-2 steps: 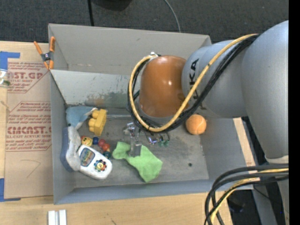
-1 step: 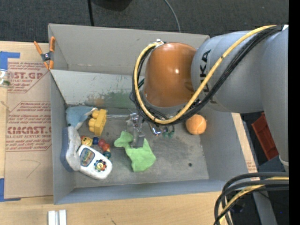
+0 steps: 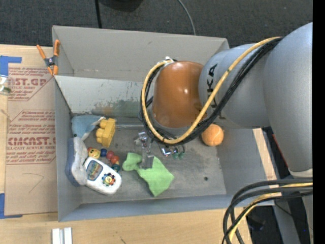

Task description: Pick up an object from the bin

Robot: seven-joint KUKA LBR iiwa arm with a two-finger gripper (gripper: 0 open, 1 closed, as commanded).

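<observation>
Green cloth (image 3: 157, 177) lies crumpled on the bin (image 3: 101, 50) floor near the front wall, about midway across. Gripper (image 3: 145, 149) hangs over its left end, close above or touching; how wide it stands cannot be made out. Left of the cloth lie a toy phone (image 3: 101, 175), beads (image 3: 109, 156) and a yellow block (image 3: 105, 129). A ball (image 3: 212, 134) sits to the right, by the arm

You've got 1 cam, high above the bin (image 3: 127, 52), tilted slightly, fairly close in; the arm (image 3: 264, 85) crosses the bin's rt rim.
</observation>
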